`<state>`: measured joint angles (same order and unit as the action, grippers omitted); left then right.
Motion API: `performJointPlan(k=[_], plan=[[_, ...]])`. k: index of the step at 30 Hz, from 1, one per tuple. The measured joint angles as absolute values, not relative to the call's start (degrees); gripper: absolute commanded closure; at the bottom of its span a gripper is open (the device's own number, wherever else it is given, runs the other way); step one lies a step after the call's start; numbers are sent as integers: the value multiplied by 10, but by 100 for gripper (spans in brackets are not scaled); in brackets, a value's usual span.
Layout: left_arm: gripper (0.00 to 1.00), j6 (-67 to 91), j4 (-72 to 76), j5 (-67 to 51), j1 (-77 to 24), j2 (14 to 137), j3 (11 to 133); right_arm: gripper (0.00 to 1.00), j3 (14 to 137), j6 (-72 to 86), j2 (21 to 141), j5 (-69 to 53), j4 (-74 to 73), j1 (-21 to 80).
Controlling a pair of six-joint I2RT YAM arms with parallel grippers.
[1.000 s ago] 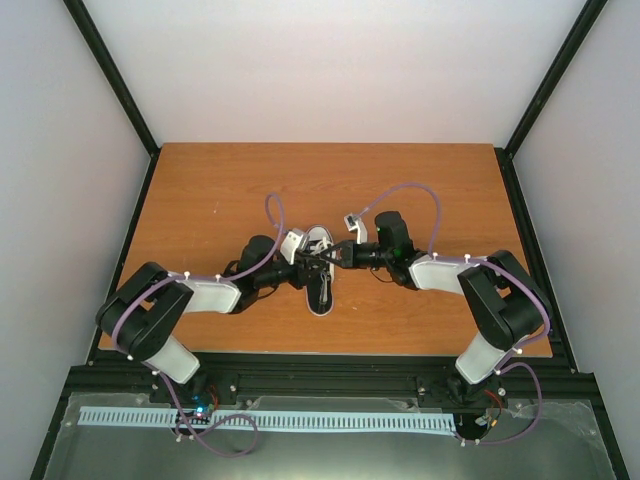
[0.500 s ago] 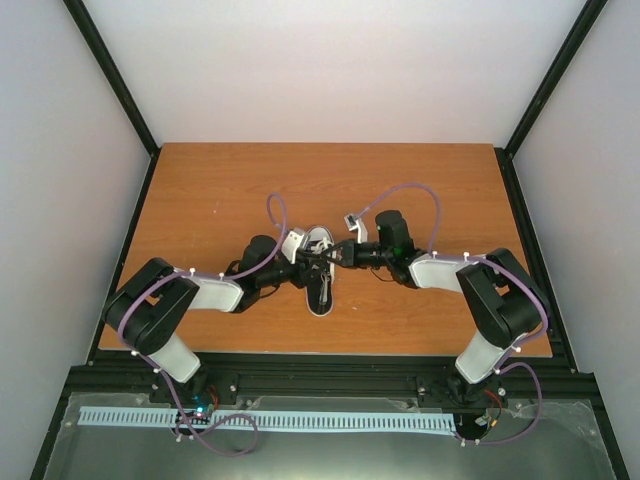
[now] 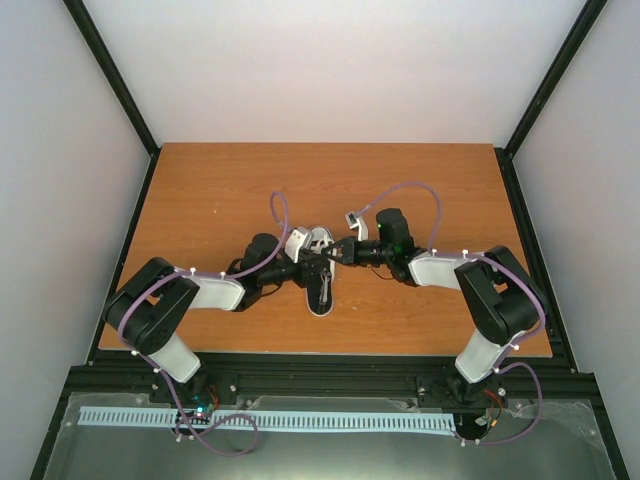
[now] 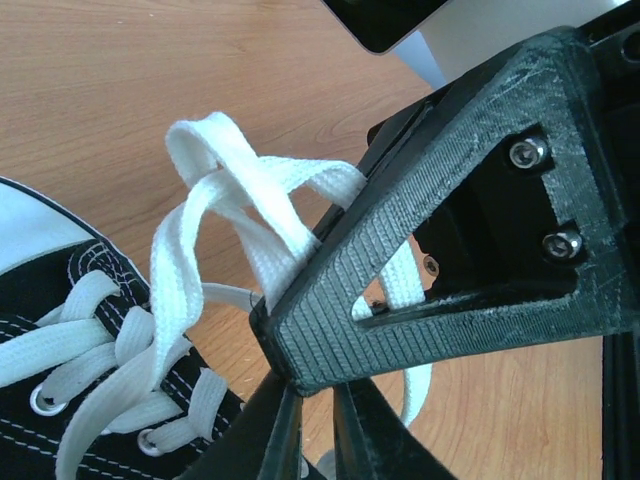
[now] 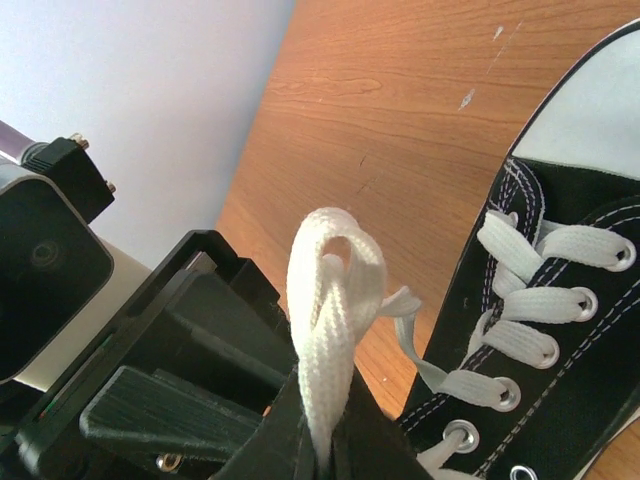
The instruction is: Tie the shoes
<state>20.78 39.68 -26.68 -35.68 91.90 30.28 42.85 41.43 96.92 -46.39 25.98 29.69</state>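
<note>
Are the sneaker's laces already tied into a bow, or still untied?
Untied: the laces rise off the sneaker as loose loops, one pinched in the right pincer; no tightened knot shows.

We see the left gripper (image 3: 314, 263) and right gripper (image 3: 337, 254) meeting over the black sneaker (image 3: 322, 292), midway across the wooden table (image 3: 210, 190).

Left tool (image 4: 318, 428) closing, right tool (image 5: 325, 448) clamped, tips adjacent.

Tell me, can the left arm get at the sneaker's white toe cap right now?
Probably yes: the toe cap lies bare beside the left end effector, with only laces strung nearby.
</note>
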Motion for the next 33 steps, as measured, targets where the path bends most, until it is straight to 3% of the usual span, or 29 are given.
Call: performJointPlan(k=[2, 9, 15, 21, 27, 33], plan=[[99, 206, 396, -269, -358, 919, 304, 97, 429, 414, 969, -464, 260, 296], [99, 205, 393, -259, -358, 918, 305, 96, 430, 405, 969, -461, 256, 295], [99, 206, 362, -226, -363, 884, 295, 73, 436, 367, 958, -446, 213, 295], [99, 205, 310, -200, -364, 839, 293, 66, 434, 343, 944, -436, 188, 289], [99, 206, 267, -184, -364, 813, 293, 69, 420, 331, 941, -425, 164, 284], [99, 209, 250, -185, -364, 802, 293, 82, 419, 321, 941, -420, 156, 283]])
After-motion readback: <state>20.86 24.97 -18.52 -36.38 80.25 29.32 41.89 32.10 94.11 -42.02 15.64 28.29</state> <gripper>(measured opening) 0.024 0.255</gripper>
